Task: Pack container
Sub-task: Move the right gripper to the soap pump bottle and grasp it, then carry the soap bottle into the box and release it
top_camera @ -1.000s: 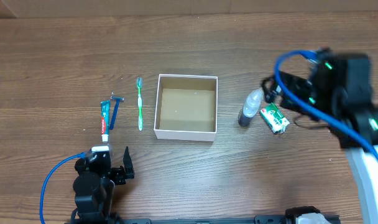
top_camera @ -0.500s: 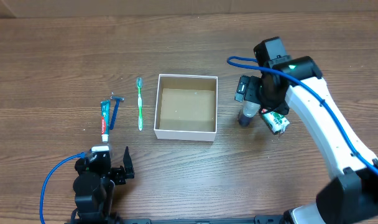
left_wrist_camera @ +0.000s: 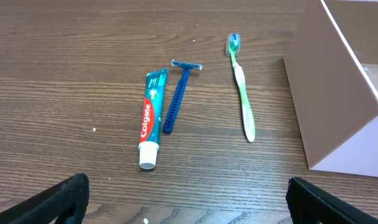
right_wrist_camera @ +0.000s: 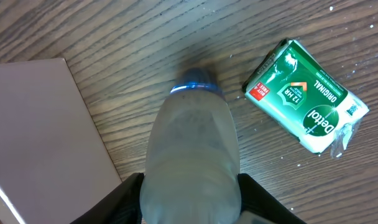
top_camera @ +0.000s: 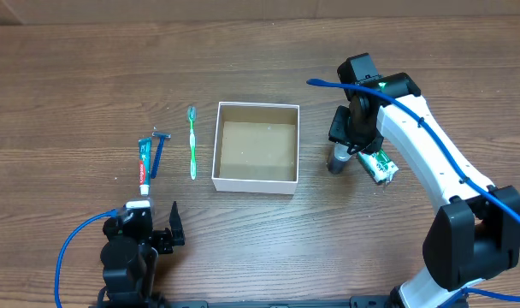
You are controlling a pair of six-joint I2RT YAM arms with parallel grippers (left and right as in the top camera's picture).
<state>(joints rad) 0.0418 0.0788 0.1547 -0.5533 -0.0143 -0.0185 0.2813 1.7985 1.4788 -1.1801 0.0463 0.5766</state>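
Your worktop (top_camera: 72,68) is brown wood grain throughout; the container (top_camera: 256,183) has white outer walls and rim and a plain brown inside. Ahead of your black-fingered left tool (left_wrist_camera: 189,199), the toothpaste tube (left_wrist_camera: 150,121) is teal with a red band, white lettering and a white cap; the razor (left_wrist_camera: 175,102) is blue; the toothbrush (left_wrist_camera: 242,99) is green and white. Between your right tool's (right_wrist_camera: 190,199) dark fingers the bottle (right_wrist_camera: 190,155) is cloudy grey-white with a blue ring; just off that tool, the soap packet (right_wrist_camera: 304,96) is green with white lettering and a red tag.
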